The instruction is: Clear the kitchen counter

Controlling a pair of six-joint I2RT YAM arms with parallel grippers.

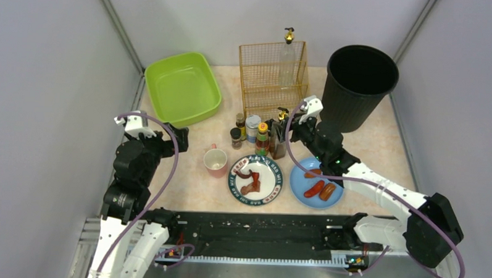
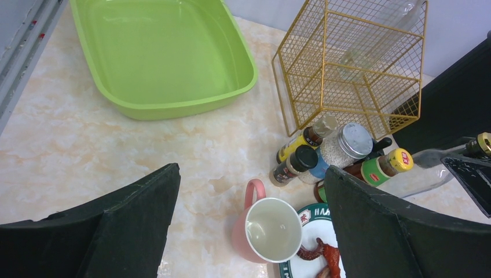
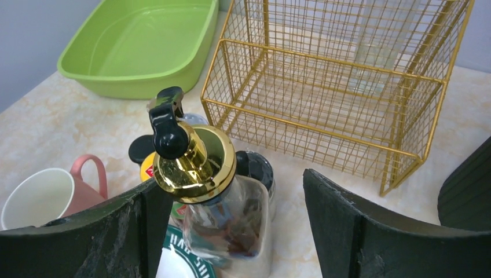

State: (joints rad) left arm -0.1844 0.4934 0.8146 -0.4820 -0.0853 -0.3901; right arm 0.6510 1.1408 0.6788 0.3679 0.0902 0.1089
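Note:
The pale marbled kitchen counter holds a pink mug, a green-rimmed plate with red food, a blue plate with sausages, a cluster of spice bottles and a glass bottle with a gold cap. My left gripper is open and empty, hovering above and left of the mug. My right gripper is open with the gold-capped bottle between its jaws, close to the left finger and with a wide gap to the right finger.
A green tub sits at the back left, a gold wire rack with a clear bottle behind it at the back middle, and a black bin at the back right. A black rail runs along the near edge. Grey walls enclose the sides.

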